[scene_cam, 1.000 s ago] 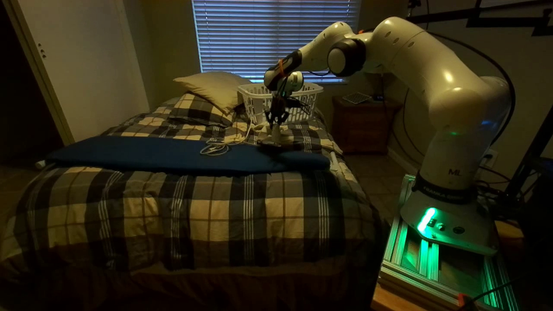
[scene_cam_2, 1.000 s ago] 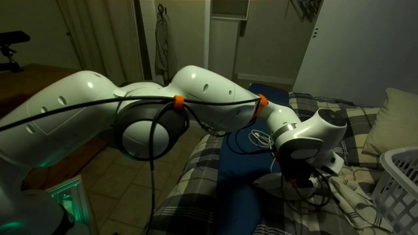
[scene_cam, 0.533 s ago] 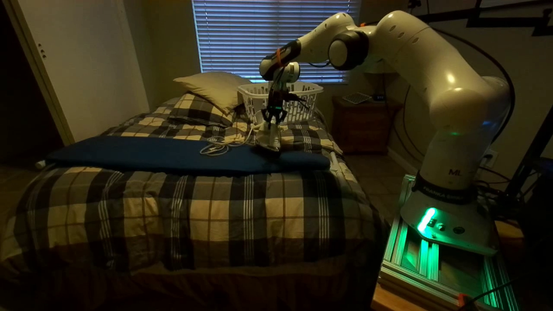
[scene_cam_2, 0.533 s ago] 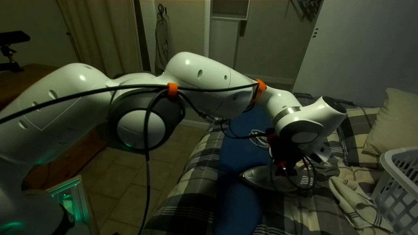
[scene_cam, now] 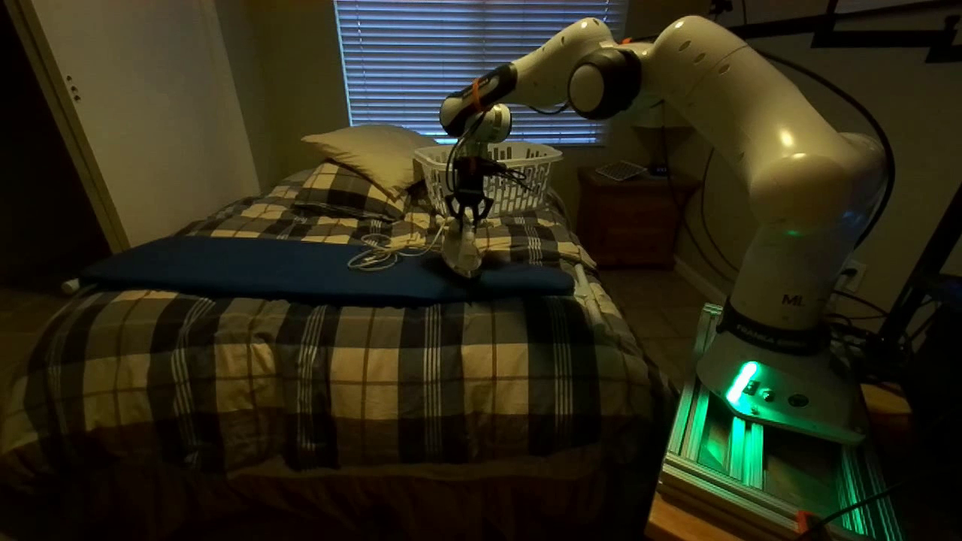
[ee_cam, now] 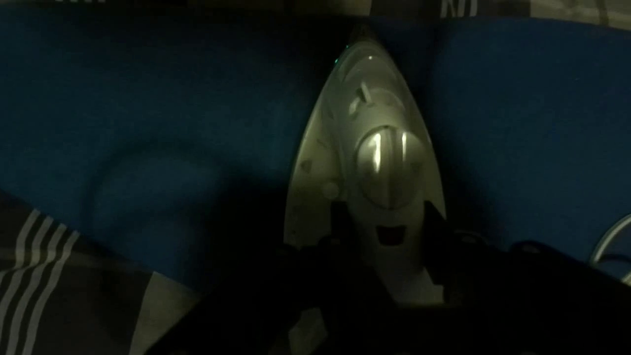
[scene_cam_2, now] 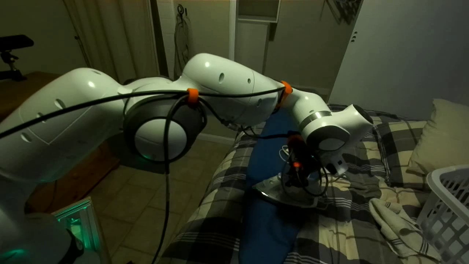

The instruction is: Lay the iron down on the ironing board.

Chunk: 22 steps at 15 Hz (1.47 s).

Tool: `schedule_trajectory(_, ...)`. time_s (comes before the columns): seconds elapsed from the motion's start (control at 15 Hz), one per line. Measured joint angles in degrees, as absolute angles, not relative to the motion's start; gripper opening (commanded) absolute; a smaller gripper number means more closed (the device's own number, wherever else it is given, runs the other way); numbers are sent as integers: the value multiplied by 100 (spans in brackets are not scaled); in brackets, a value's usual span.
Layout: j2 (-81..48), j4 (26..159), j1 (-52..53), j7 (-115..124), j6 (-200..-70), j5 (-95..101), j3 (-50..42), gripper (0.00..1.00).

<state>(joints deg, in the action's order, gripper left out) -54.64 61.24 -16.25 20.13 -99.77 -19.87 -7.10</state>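
The iron (scene_cam: 461, 252) is a pale grey wedge with a pointed nose. It also shows in an exterior view (scene_cam_2: 274, 190) and in the wrist view (ee_cam: 387, 113). My gripper (scene_cam: 469, 219) is shut on its handle from above; in the wrist view the dark fingers (ee_cam: 387, 231) flank the handle. The iron is over the navy ironing board (scene_cam: 263, 259), near its narrow right end, nose toward the near edge. The heel reaches toward the bedspread side. Whether the sole touches the board cannot be told. The board also shows in the wrist view (ee_cam: 197, 98).
The pale cord (scene_cam: 373, 260) lies coiled on the board left of the iron. A white laundry basket (scene_cam: 526, 161) stands behind. A striped cloth (scene_cam_2: 395, 227) lies on the plaid bedspread (scene_cam: 361, 376). Pillows (scene_cam: 376, 150) are at the head of the bed.
My arm has carried the iron from the board's far edge across over the board, toward its near edge. The iron has turned from lying low and tilted to nose-forward above the board.
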Motion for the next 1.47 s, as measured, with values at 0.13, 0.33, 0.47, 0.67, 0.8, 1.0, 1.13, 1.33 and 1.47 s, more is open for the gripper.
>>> schedule_trajectory(0.13,-5464,6127,-1613,2211,-9896,-2047,-647,63)
schedule_trajectory(0.33,-5440,6125,-1603,2325,-9798,-2145,-536,72)
schedule_trajectory(0.47,-5364,6125,-1601,2331,-9787,-2149,-513,86)
schedule_trajectory(0.67,-5127,6115,-1590,2275,-9799,-2121,-512,100)
schedule_trajectory(0.8,-4885,6096,-1543,2095,-9805,-1919,-545,100)
schedule_trajectory(1.0,-4543,6052,-1369,1755,-9802,-1348,-629,100)
schedule_trajectory(1.13,-4381,6040,-1230,1508,-9771,-993,-654,100)
schedule_trajectory(1.33,-4239,6002,-1040,1196,-9627,-664,-652,100)
schedule_trajectory(1.47,-4207,5928,-946,1139,-9489,-544,-652,100)
